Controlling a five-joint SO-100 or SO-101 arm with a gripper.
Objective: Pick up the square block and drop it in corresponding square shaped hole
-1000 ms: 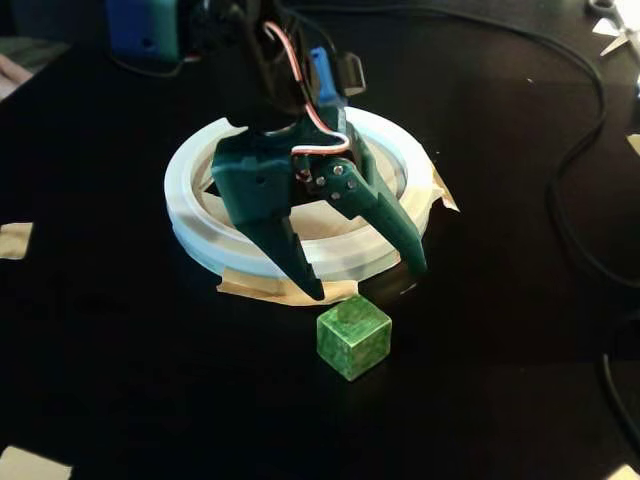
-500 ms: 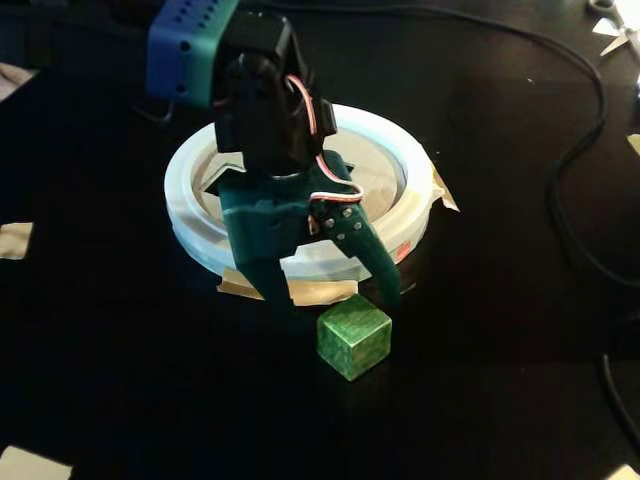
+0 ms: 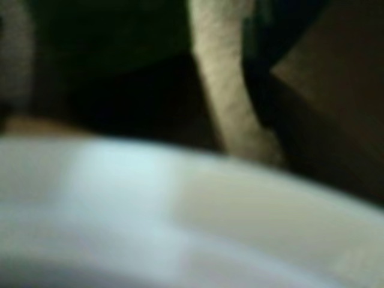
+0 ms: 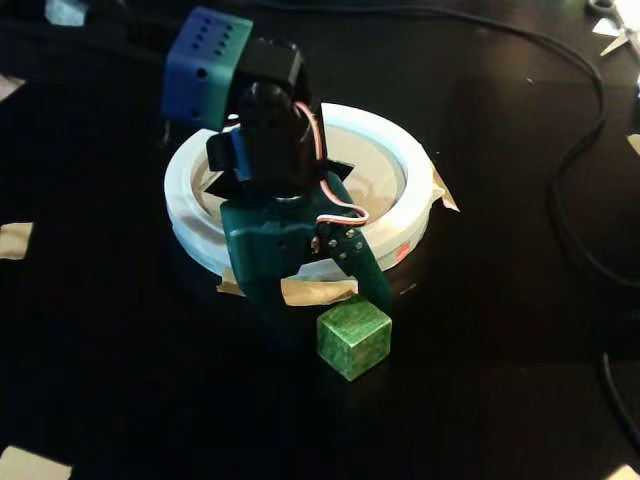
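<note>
The tool [image 4: 325, 305] reaches low with its fingers spread wide, holding nothing, so the green block [image 4: 353, 339] on the dark counter [image 4: 500, 350] sits just by its tips, maybe touching one, with the white ring [image 4: 415, 190] behind.

obstacles: white ring [image 4: 405, 165] just behind gripper [image 4: 325, 310], green block [image 4: 353, 337] at its tip | free: bare desk [image 4: 480, 360] right and front

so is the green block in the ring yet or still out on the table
Out. In the fixed view the green block sits on the black table, in front of the white ring, beside the gripper.
</note>
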